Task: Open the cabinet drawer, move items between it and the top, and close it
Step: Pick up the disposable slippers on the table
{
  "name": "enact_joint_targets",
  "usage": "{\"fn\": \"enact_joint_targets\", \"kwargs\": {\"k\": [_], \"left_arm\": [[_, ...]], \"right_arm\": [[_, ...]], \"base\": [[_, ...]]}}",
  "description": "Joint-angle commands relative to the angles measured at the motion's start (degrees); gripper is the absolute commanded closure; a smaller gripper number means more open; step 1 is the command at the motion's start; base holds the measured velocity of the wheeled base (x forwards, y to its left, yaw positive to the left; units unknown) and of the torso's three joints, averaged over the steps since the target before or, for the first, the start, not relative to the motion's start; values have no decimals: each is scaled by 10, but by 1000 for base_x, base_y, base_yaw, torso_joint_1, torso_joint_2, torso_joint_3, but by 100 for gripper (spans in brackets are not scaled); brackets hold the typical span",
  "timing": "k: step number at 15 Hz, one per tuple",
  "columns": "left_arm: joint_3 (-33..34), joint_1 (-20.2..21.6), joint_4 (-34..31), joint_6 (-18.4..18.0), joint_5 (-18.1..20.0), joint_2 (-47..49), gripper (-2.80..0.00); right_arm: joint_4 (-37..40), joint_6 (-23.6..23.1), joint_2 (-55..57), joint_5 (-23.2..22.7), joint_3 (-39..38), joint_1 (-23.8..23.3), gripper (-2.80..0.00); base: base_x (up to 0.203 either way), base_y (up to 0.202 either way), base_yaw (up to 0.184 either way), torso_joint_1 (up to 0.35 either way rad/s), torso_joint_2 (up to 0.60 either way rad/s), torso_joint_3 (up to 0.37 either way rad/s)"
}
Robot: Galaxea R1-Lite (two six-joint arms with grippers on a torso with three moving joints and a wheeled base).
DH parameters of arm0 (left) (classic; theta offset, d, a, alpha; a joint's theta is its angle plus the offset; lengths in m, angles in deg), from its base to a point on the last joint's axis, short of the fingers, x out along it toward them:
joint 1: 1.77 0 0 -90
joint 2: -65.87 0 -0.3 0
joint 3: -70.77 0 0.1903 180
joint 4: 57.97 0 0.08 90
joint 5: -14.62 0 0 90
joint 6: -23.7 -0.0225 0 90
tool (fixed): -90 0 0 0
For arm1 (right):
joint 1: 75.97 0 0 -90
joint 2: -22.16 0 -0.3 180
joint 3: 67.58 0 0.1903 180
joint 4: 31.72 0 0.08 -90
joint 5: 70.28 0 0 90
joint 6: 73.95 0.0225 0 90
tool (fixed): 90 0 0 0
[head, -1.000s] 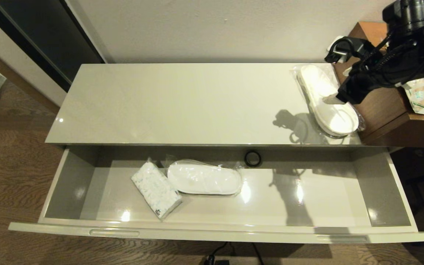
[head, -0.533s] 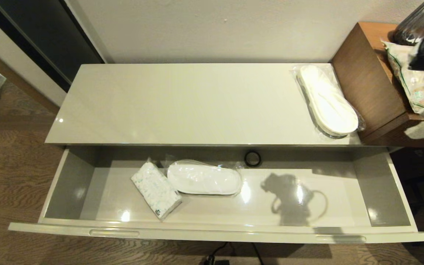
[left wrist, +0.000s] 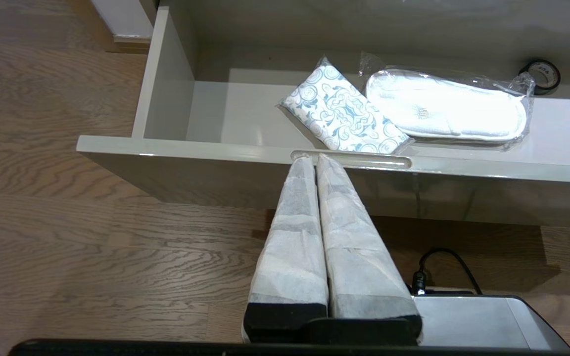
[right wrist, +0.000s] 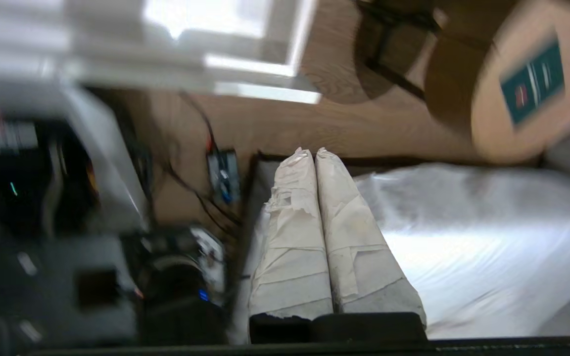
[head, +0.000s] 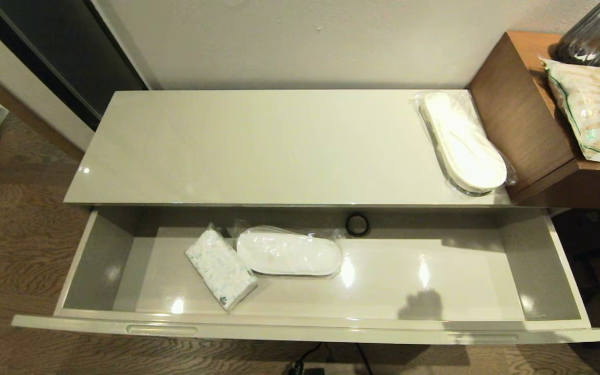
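Note:
The cabinet drawer (head: 300, 329) stands pulled fully out. One wrapped white slipper pair (head: 464, 143) lies at the right end of the top (head: 258, 146), free of any gripper. A second wrapped pair (head: 289, 252) lies inside the drawer, also seen in the left wrist view (left wrist: 446, 111). Neither arm shows in the head view. My left gripper (left wrist: 313, 159) is shut and empty, its tips at the left end of a recessed slot (left wrist: 364, 160) in the drawer's front edge. My right gripper (right wrist: 312, 152) is shut and empty, away from the cabinet, over floor and robot parts.
A blue-patterned tissue pack (head: 221, 268) lies beside the slipper pair in the drawer, and a black tape ring (head: 357, 224) sits at its back wall. A brown side table (head: 529, 130) with a snack bag (head: 591, 109) and dark vase (head: 597, 34) adjoins the right end.
My right arm has pulled back from over the slipper pair on the top and left the head view. Its fingers went from open to shut, empty. The slipper pair stayed put.

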Motion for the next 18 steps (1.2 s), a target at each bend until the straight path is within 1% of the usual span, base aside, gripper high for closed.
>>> {"fn": "enact_joint_targets", "kwargs": {"k": [1, 2, 4, 5, 7, 8, 9, 10, 11, 13, 14, 16, 18], "left_arm": [[0, 0, 0, 0, 0, 0, 0], [0, 0, 0, 1, 0, 0, 0], [0, 0, 0, 0, 0, 0, 0], [0, 0, 0, 0, 0, 0, 0], [0, 0, 0, 0, 0, 0, 0], [0, 0, 0, 1, 0, 0, 0], [0, 0, 0, 0, 0, 0, 0], [0, 0, 0, 1, 0, 0, 0], [0, 0, 0, 2, -2, -4, 0], [0, 0, -4, -5, -4, 0, 0], [0, 1, -3, 2, -4, 0, 0], [0, 0, -3, 3, -4, 0, 0], [0, 0, -3, 3, -4, 0, 0]], "right_arm": [[5, 74, -20, 16, -3, -23, 0], [5, 98, -23, 17, -1, -30, 0], [5, 107, -61, 10, -3, -30, 0], [5, 109, -82, -4, -7, -30, 0], [5, 111, -122, -73, -25, -30, 0], [5, 112, -149, -89, -54, -30, 0], [5, 115, -189, -100, -108, -31, 0], [5, 118, -237, -108, -180, -31, 0], [0, 117, -300, -114, -256, -34, 0], [-33, 110, -452, -118, -416, -50, 0], [-46, 101, -525, -121, -469, -62, 0], [-60, 79, -654, -125, -549, -75, 0], [-77, 83, -719, -128, -575, -85, 0]], "base": [[0, 0, 0, 0, 0, 0], [0, 0, 0, 0, 0, 0], [0, 0, 0, 0, 0, 0], [0, 0, 0, 0, 0, 0], [0, 0, 0, 0, 0, 0], [0, 0, 0, 0, 0, 0], [0, 0, 0, 0, 0, 0], [0, 0, 0, 0, 0, 0], [0, 0, 0, 0, 0, 0], [0, 0, 0, 0, 0, 0], [0, 0, 0, 0, 0, 0], [0, 0, 0, 0, 0, 0], [0, 0, 0, 0, 0, 0]]}}
